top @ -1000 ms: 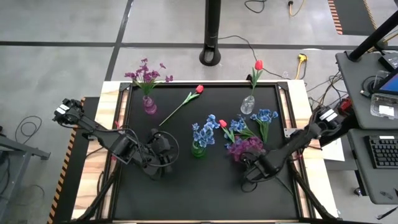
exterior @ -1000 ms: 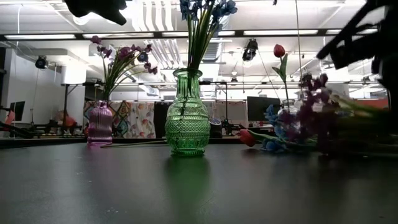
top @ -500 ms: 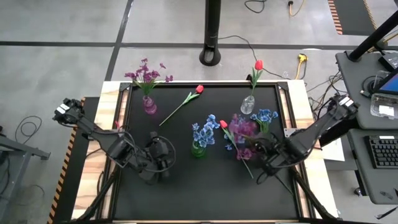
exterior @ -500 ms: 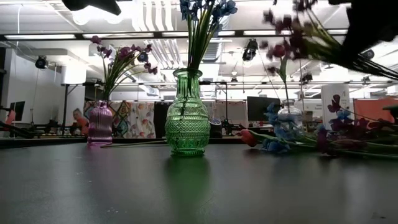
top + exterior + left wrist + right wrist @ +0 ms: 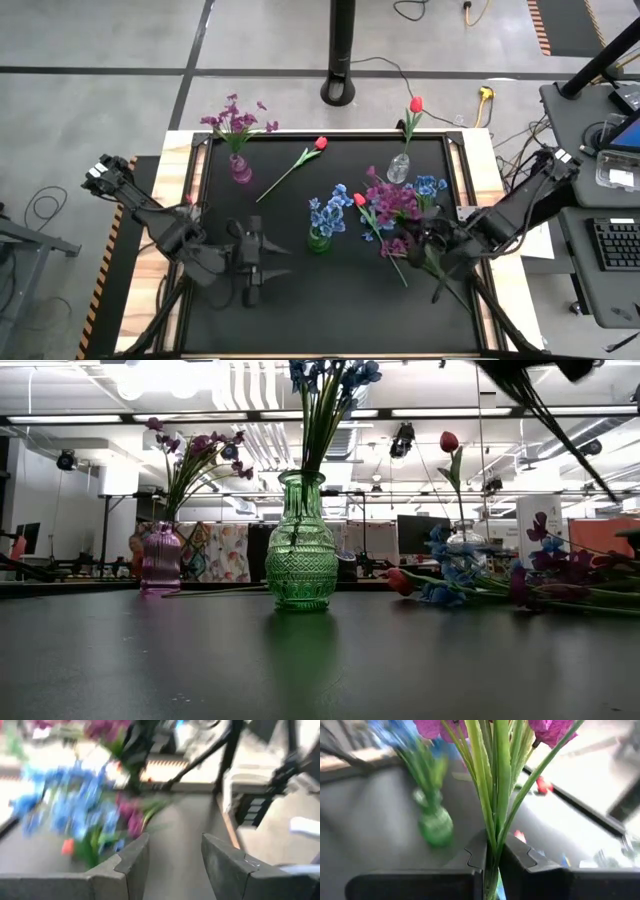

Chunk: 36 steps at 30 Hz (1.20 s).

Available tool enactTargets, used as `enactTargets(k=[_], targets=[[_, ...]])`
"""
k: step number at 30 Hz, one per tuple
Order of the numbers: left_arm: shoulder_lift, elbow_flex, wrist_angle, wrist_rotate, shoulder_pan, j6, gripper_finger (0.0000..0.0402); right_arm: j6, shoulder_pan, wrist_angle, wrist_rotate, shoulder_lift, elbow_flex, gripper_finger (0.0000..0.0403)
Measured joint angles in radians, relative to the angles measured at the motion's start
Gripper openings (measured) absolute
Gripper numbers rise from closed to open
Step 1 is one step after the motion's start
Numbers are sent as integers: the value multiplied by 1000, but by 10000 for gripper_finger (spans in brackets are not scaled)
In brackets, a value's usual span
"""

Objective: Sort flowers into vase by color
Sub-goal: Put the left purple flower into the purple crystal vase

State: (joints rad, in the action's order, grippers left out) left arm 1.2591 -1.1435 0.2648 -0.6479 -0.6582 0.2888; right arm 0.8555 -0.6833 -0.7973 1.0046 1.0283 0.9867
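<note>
Right end effector (image 5: 491, 857) clamped on the green stems of the purple flower bunch (image 5: 392, 201), held lifted above the tabletop (image 5: 330, 295) near its right edge, over loose blue and red flowers (image 5: 428, 187). Left end effector (image 5: 172, 855) parted, empty, above the left half, near the green vase (image 5: 319, 240). Left wrist view blurred; the low view cuts off all but the bunch's stem ends.

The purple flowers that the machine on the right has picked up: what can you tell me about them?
The purple flowers are an artificial-looking bunch: magenta blossoms on thin green stems with long narrow leaves. The right gripper has its dark jaws shut on the stems, pinching several together. The bunch is lifted off the black table, blossoms leaning toward the table's middle, stem ends trailing out behind the jaws. It hangs above loose flowers lying on the table, beside the green vase that holds blue ones. Nothing else touches it.
</note>
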Motion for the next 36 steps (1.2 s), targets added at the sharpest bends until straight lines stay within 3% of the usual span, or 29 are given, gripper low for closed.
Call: enactTargets(k=[5,10,15,22,28,31,36], targets=[[21,0,-184,2,0,-181,162,-397,-24,381,7,-42,0,28],[44,0,-341,1,5,-318,162,-753,-44,764,-147,-52,1,28],[66,0,-452,2,17,-391,162,-939,-43,1002,-294,-34,2,28],[154,0,-670,12,78,-496,162,-1176,-43,1310,-423,62,2,28],[237,-56,-719,134,149,-544,162,-1290,-43,1380,-437,134,81,28],[283,-133,-667,186,174,-525,162,-1336,-34,1379,-437,174,133,28],[367,-295,-506,187,192,-516,162,-1377,-10,1331,-438,230,215,28]])
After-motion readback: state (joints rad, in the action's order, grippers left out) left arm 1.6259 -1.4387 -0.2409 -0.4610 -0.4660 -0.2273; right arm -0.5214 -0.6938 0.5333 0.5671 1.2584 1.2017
